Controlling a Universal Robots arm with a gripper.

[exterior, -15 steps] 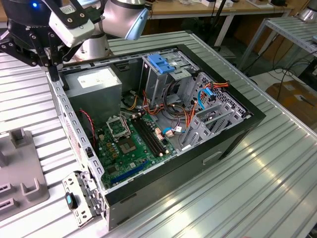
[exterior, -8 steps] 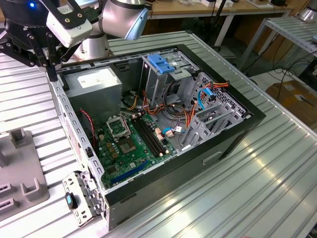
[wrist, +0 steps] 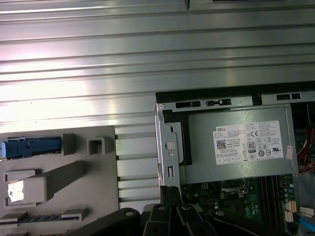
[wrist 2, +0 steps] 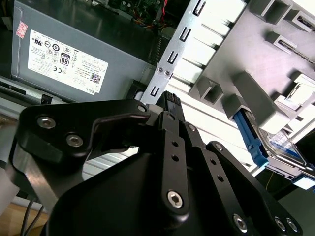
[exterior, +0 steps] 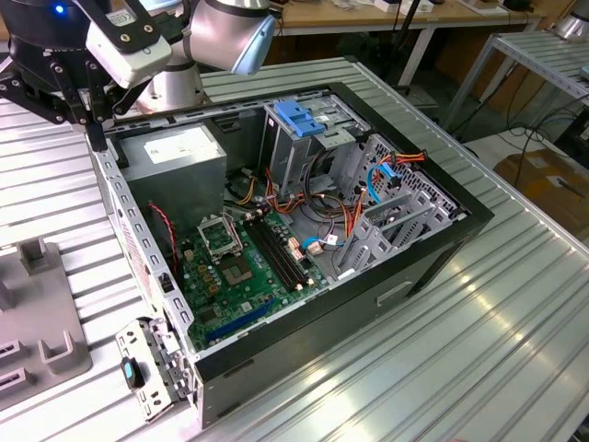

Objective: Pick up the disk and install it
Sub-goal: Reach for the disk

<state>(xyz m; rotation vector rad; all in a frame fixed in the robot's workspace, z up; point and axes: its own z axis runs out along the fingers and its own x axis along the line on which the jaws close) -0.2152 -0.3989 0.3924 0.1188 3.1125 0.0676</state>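
Gripper (exterior: 95, 129) hangs over one corner of the open PC case (exterior: 419, 276), just above the case's metal rim. This is the corner where the grey PSU (exterior: 175, 152) sits. In the first wrist view the black links run together into one narrow tip at the rim, so the pincer reads as pressed together w/ nothing in it. The second wrist view gives the same single tip over the perforated rim strip.

The disk (wrist 2: 283, 145) is outside the case. It's parked in a grey fixture (wrist 2: 256, 78) that lies on the ribbed metal table (exterior: 479, 350) just beside the case, on the PSU side. In the second wrist view the disk shows part of its white-and-blue label and a blue rail along one edge. In the first wrist view a blue rail (wrist: 29, 146) shows in a slot on the fixture's side away from the case. Gripper and disk are well apart, and the gripper is much nearer the case rim than the fixture slot.

Inside the case, the green motherboard (exterior: 235, 267) covers the floor. A metal drive cage w/ a blue latch (exterior: 304, 115) on top stands near the PSU (loose orange and blue cables between and around them). The PSU's white sticker faces up in both wrist views.
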